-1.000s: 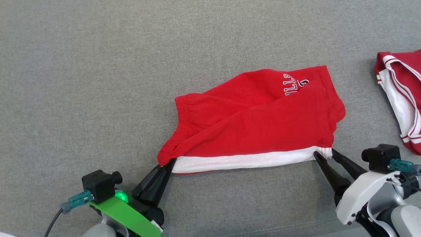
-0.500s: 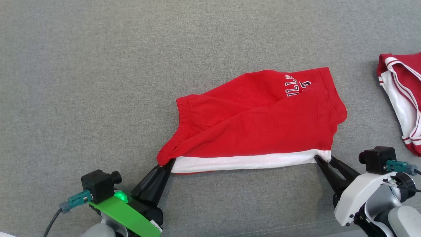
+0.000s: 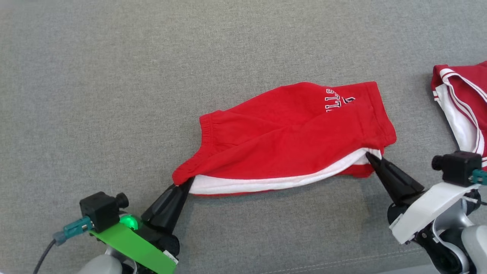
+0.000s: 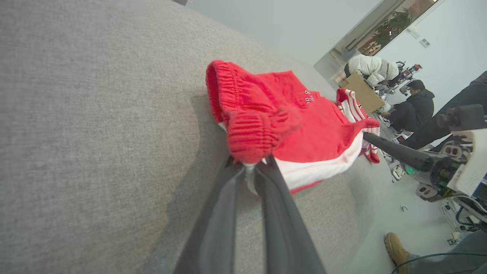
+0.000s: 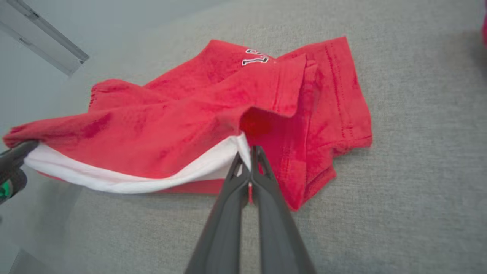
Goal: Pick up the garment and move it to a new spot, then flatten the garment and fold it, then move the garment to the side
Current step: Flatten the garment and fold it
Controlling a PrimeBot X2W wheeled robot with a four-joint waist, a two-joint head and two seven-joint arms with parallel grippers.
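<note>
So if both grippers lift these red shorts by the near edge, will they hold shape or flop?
Probably floppy: the red shorts sag in a curve between the left gripper and right gripper. Likely light, since thin fingertip pinches hold that edge up. The far half would probably drag on the grey cloth surface.

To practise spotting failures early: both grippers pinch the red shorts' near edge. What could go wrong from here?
The left gripper and right gripper each pinch only a corner of the shorts, so cloth may slip when lifted.
The edge sags between them, so creases may get folded in.
A second garment lies close on the right; a sideways move could drag it.
</note>
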